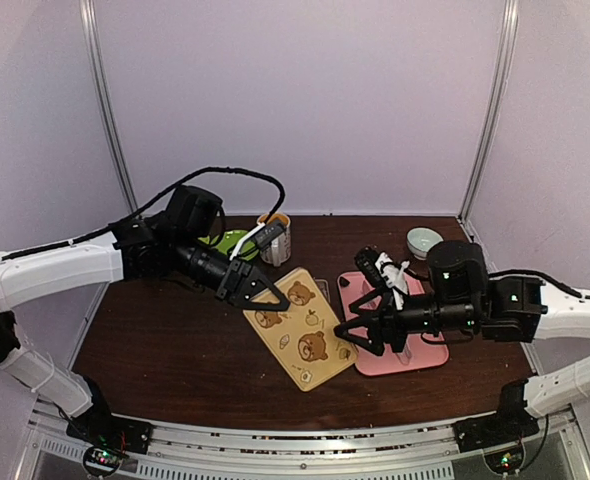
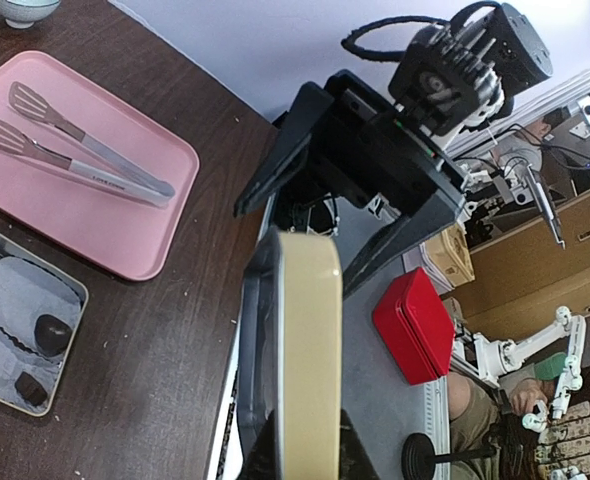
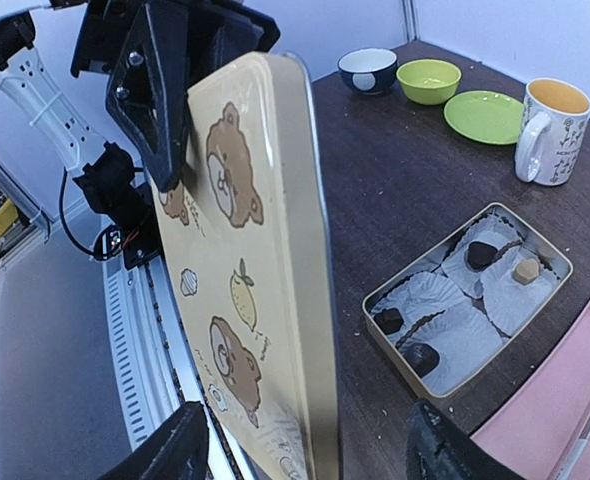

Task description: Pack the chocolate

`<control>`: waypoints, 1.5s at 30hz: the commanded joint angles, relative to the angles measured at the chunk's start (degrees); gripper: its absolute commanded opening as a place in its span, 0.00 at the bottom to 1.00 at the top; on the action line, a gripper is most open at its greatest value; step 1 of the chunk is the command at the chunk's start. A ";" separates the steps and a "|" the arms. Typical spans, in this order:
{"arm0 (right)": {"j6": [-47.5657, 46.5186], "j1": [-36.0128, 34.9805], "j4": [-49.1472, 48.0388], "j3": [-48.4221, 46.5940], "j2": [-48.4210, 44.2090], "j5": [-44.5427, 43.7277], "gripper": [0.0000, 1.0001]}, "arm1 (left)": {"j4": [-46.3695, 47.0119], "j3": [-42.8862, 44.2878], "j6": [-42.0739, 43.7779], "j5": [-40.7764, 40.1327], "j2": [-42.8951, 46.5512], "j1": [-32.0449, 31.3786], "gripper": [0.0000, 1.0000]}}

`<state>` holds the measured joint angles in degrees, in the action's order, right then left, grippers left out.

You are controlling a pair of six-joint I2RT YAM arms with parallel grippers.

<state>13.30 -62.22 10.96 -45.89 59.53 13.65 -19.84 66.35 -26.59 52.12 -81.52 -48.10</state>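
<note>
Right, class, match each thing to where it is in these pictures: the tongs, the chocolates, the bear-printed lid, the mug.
Things:
1. tongs
2. chocolates
3. bear-printed lid
4. mug

Places:
A. in the open tin
B. beside the green plate
C. on the pink tray
D. gripped by the left hand, off the table

Pairs: 1-C, 2-A, 3-D, 4-B

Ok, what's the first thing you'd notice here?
The big yellow lid with cartoon bears, gripped by the left tool and tipped up mid-table. Beside it lies an open tin with little chocolates in white paper cups, and a pink tray holding metal tongs sits to its right.
</note>
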 commanded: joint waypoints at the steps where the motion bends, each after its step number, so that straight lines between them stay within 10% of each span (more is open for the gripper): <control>1: -0.25 0.16 -1.13 -2.24 3.12 4.83 0.66 | 0.76 1.59 2.20 2.31 1.10 -0.15 0.00; 26: 1.69 0.21 -8.86 -2.02 5.62 10.60 0.17 | 4.48 -0.79 2.16 4.66 3.34 -0.13 0.07; 30: 2.83 0.29 -10.34 -0.95 4.51 8.83 0.07 | 3.87 -0.94 3.06 1.90 3.30 -0.07 0.21; 36: 5.33 1.02 -11.89 0.82 2.35 6.63 0.05 | 5.69 -3.35 0.65 -8.35 6.04 1.94 0.66; 45: 14.50 3.51 -11.53 -0.77 6.86 1.50 0.03 | 11.93 -12.87 -4.88 -26.24 16.37 6.78 0.97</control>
<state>21.85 -59.70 1.32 -45.28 63.55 19.42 -12.67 56.45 -29.06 36.34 -68.71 -42.35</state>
